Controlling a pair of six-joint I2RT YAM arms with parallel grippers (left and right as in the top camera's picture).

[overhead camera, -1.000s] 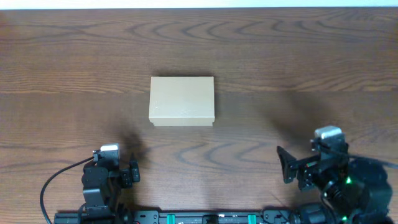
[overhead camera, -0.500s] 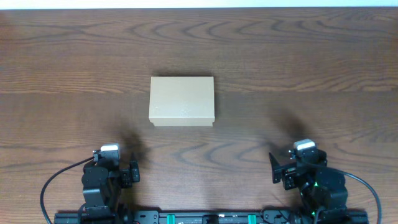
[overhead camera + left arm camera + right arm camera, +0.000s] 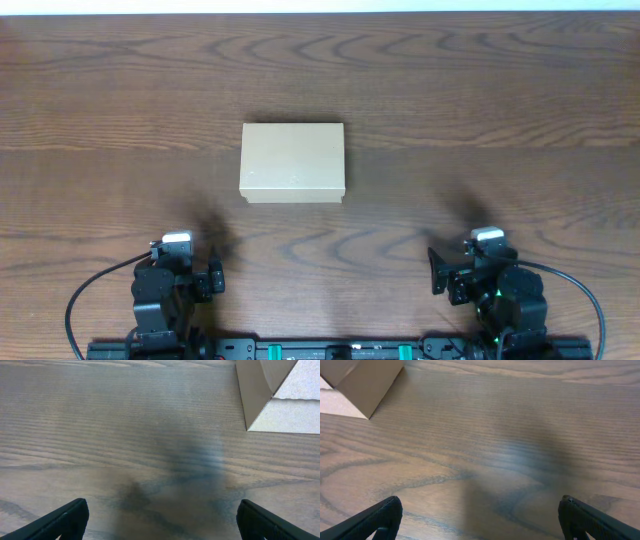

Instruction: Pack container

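The container (image 3: 293,163) is a plain tan cardboard box, lid shut, lying flat near the middle of the wooden table. Its corner shows at the top right of the left wrist view (image 3: 272,395) and at the top left of the right wrist view (image 3: 357,382). My left gripper (image 3: 203,281) rests at the near left edge, open and empty, its fingertips wide apart over bare wood (image 3: 160,520). My right gripper (image 3: 445,277) rests at the near right edge, open and empty (image 3: 480,520). Both are well short of the container.
The wooden table (image 3: 480,100) stretches around the box on all sides. A black cable (image 3: 85,295) loops from the left arm at the near edge. A rail with the arm bases runs along the near edge (image 3: 330,350).
The right arm has drawn back and slid left to its resting place at the near edge. The left arm and the container have not moved.
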